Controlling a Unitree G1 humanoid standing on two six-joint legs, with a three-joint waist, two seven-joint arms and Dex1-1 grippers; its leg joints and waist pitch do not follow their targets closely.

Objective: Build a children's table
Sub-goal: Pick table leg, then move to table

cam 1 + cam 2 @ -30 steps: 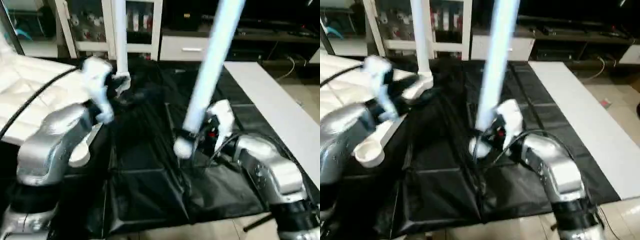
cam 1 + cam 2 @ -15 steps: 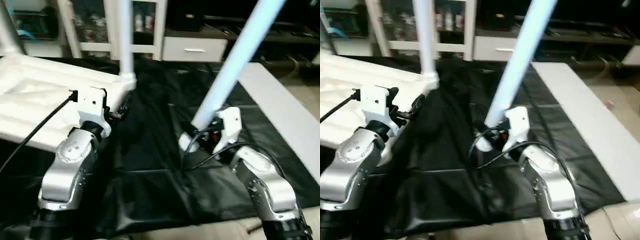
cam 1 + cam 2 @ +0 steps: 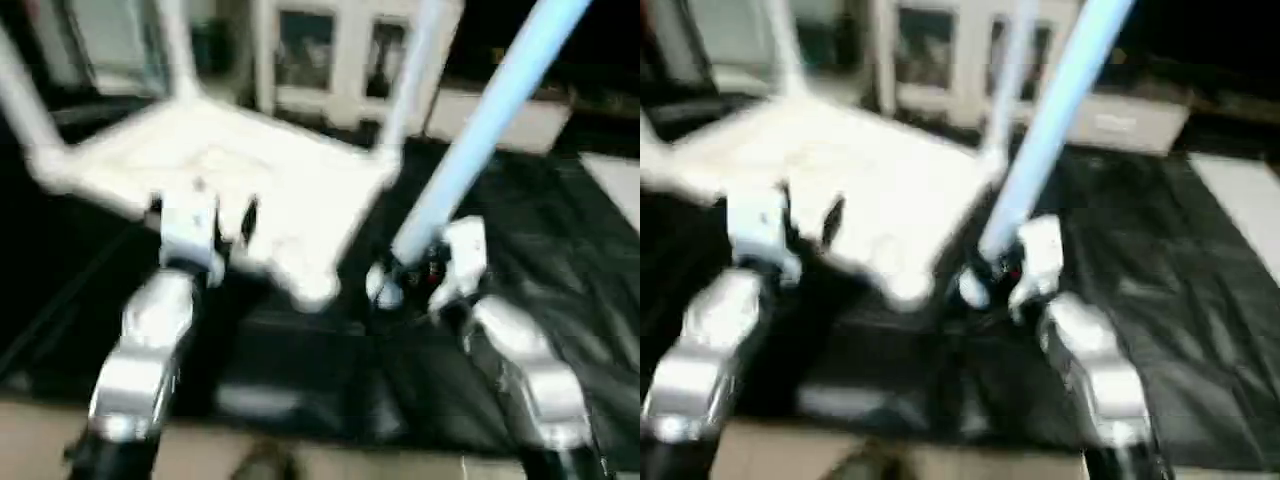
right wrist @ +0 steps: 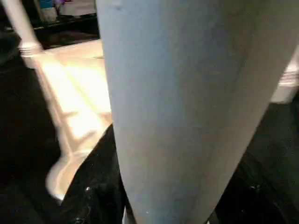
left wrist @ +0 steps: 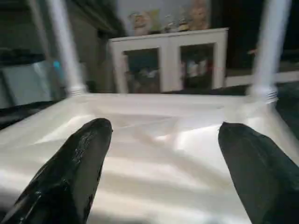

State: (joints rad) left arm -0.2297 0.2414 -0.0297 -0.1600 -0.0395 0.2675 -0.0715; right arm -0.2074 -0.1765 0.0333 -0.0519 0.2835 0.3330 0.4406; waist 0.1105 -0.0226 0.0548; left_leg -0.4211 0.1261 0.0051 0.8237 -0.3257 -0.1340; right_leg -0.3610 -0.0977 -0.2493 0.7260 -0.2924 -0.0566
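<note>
The children's table top (image 3: 270, 190) lies underside up on a black sheet. Three white legs stand in its corner sockets, one at the back right (image 3: 410, 80), one at the back left (image 3: 175, 50) and one at the far left (image 3: 20, 100). The near corner socket (image 3: 315, 290) holds no leg. My right gripper (image 3: 405, 275) is shut on the lower end of a loose leg (image 3: 480, 130), which slants up to the right, just right of that socket. The leg (image 4: 187, 102) passes close beside a black finger (image 4: 93, 186). My left gripper (image 3: 203, 212) is open over the top's near edge, fingers (image 5: 79, 163) wide apart.
A white cabinet with glass doors (image 3: 320, 50) stands behind the work. The black sheet (image 3: 560, 260) spreads to the right, with a white board (image 3: 1240, 190) along its right side. Pale floor (image 3: 300, 465) runs along the near edge.
The whole picture has shifted, so the camera moved. My right gripper keeps its hold on the loose leg, whose lower end now sits closer to the near corner socket. The left gripper stays open.
</note>
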